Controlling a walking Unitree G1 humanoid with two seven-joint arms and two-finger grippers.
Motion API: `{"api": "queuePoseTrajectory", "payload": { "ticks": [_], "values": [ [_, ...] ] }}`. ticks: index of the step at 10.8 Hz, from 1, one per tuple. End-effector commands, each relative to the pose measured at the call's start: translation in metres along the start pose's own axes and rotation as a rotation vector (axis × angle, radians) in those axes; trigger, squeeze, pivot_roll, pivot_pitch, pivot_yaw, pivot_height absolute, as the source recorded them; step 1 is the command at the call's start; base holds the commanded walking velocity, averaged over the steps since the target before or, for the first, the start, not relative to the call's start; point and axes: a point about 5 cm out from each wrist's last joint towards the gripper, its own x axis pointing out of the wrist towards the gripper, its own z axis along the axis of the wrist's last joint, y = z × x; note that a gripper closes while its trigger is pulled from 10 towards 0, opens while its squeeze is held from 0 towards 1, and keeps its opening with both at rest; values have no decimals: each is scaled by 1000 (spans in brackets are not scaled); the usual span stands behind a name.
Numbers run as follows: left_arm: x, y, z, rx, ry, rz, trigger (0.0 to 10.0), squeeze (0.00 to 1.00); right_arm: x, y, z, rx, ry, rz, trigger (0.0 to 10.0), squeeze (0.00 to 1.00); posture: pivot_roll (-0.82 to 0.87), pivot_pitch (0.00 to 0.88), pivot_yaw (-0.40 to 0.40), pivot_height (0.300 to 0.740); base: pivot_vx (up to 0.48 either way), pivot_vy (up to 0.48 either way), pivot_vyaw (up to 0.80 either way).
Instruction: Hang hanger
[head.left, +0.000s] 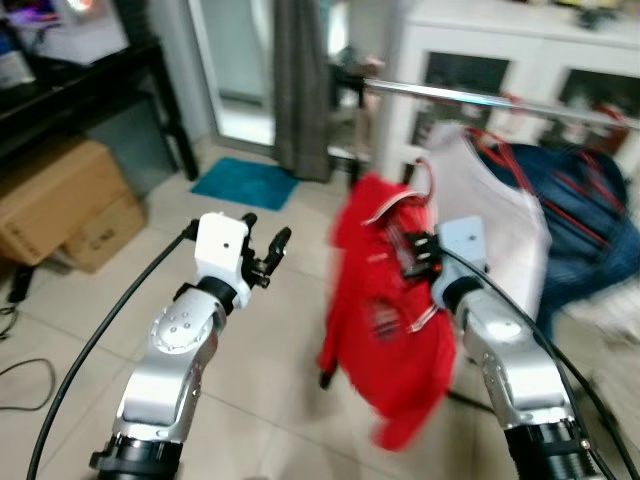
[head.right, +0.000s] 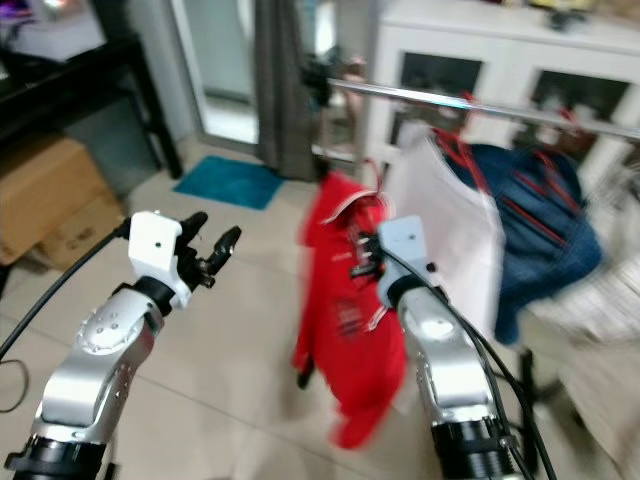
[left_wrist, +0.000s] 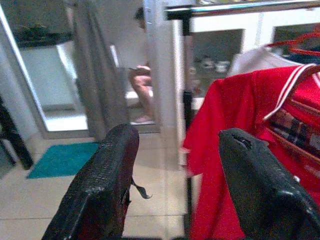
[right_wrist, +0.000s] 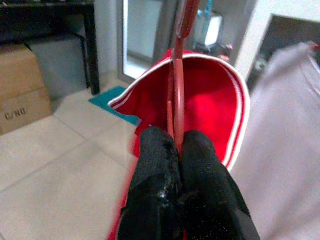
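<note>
A cardboard box (head.left: 55, 205) sits on the floor at far left, below a dark shelf unit (head.left: 95, 85), with a teal mat (head.left: 245, 183) farther back by the doorway. The left claw (head.left: 272, 255) is raised in open air, fingers spread and gripping nothing; its wrist view looks past both black fingers (left_wrist: 100, 185) toward the red shirt (head.left: 390, 320). That shirt hangs on a red hanger (right_wrist: 178, 95), and the right claw (right_wrist: 177, 150) is clenched on the hanger's thin stem, which runs straight up from between the fingertips toward the hook. The rail (head.left: 480, 98) (a silver bar in front of a white cabinet (head.left: 520, 50)) runs left to right above and beyond the right claw, so the hook appears to lie below and short of it. A white garment (head.left: 490, 210) and a blue one (head.left: 570, 200) already hang on the rail to the right, the white one just beside the shirt. The bare stretch of rail lies toward its left end, which looks like the open spot for the hook. The right arm is the nearer to it; the head views are blurred, so the hook's gap to the rail cannot be judged closely.
</note>
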Motion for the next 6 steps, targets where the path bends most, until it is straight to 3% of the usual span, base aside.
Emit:
{"api": "queuePoseTrajectory", "payload": {
  "ticks": [1,3,6],
  "values": [
    [-2,8,1,20,0,29,10000,0,3,6,7,24,-26,17,10000,0,-32,0,11,740,390,0,-781],
    [-2,8,0,22,2,26,10000,0,4,5,10,6,-36,11,10000,0,-32,0,12,740,390,0,-800],
    [-5,8,0,29,7,22,10000,0,2,8,13,-2,-64,21,10000,0,-24,0,9,740,387,0,0]
  ]
}}
